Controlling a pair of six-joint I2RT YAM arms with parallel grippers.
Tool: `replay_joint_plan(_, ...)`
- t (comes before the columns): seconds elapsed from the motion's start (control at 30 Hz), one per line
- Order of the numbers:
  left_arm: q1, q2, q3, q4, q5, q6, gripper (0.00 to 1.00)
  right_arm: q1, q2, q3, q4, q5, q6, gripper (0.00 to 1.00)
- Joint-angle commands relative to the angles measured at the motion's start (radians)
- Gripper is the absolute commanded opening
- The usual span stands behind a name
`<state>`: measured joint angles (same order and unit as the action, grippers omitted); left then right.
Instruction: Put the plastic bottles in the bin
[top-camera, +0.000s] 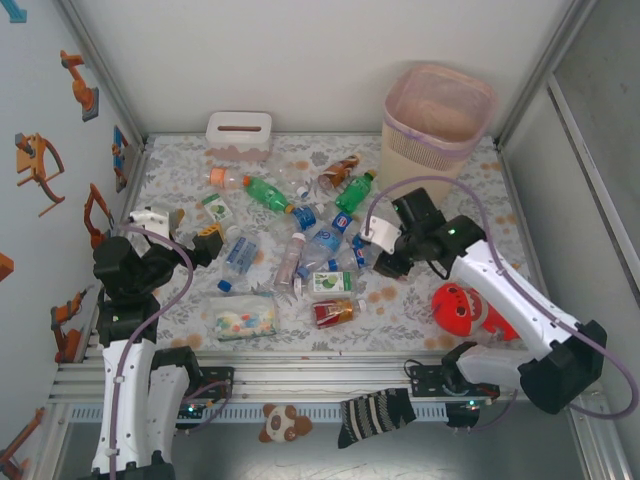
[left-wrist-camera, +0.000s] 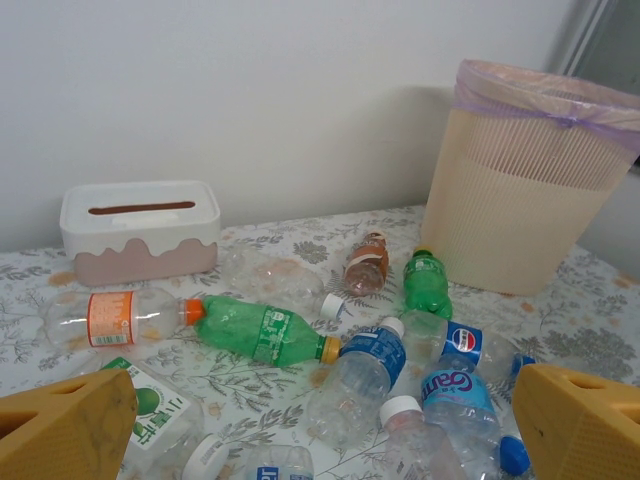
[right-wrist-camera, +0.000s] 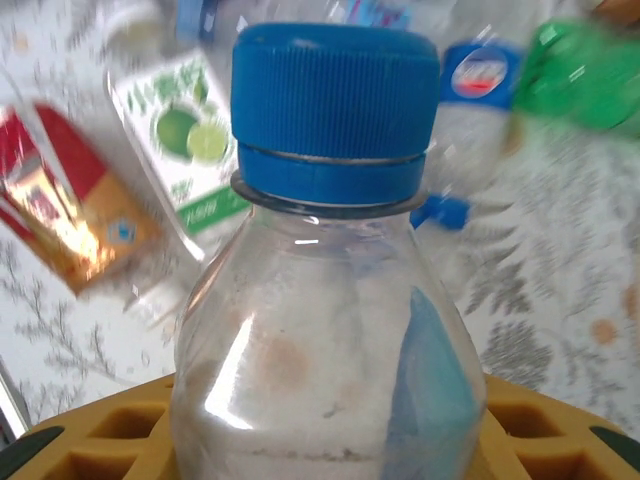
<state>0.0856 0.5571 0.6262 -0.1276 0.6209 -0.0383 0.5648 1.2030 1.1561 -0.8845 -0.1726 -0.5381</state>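
Several plastic bottles lie scattered across the middle of the table: a green one (top-camera: 268, 193) (left-wrist-camera: 262, 330), a second green one (top-camera: 357, 190) (left-wrist-camera: 427, 283) near the bin, a brown one (top-camera: 338, 172) (left-wrist-camera: 366, 265) and clear blue-labelled ones (top-camera: 325, 235) (left-wrist-camera: 460, 340). The tall beige bin (top-camera: 437, 115) (left-wrist-camera: 530, 200) with a pink liner stands at the back right. My right gripper (top-camera: 383, 258) (right-wrist-camera: 320, 440) is shut on a clear bottle with a blue cap (right-wrist-camera: 330, 250), whose neck sticks out past the yellow fingers. My left gripper (top-camera: 195, 238) (left-wrist-camera: 320, 425) hangs open at the left of the pile, holding nothing.
A white tissue box (top-camera: 238, 135) (left-wrist-camera: 140, 240) sits at the back left. A red rounded toy (top-camera: 462, 308) lies under the right arm. A clear packet of coloured pieces (top-camera: 243, 320) lies near the front edge. A sock (top-camera: 372, 415) and a small plush (top-camera: 283, 422) lie off the table front.
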Motion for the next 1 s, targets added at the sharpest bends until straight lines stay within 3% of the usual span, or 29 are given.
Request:
replay_joint_plan(0.0, 0.006, -0.002, 0.033, 0.012, 0.01, -0.007, 0.96, -0.029, -0.015, 0.093, 0.005, -0.092, 0.056, 0.44)
replay_joint_plan(0.27, 0.006, -0.001, 0.032, 0.016, 0.012, -0.011, 0.96, -0.158, 0.034, 0.303, 0.2, -0.167, 0.299, 0.44)
replay_joint_plan(0.53, 0.008, -0.003, 0.031, 0.016, 0.014, -0.011, 0.96, -0.227, 0.164, 0.504, 0.378, -0.029, 0.562, 0.44)
replay_joint_plan(0.73, 0.008, -0.003, 0.029, 0.02, 0.013, -0.015, 0.96, -0.298, 0.305, 0.69, 0.387, 0.06, 0.695, 0.44)
replay_joint_plan(0.97, 0.009, -0.001, 0.027, 0.022, 0.011, -0.017, 0.96, -0.427, 0.459, 0.84, 0.38, 0.143, 0.908, 0.38)
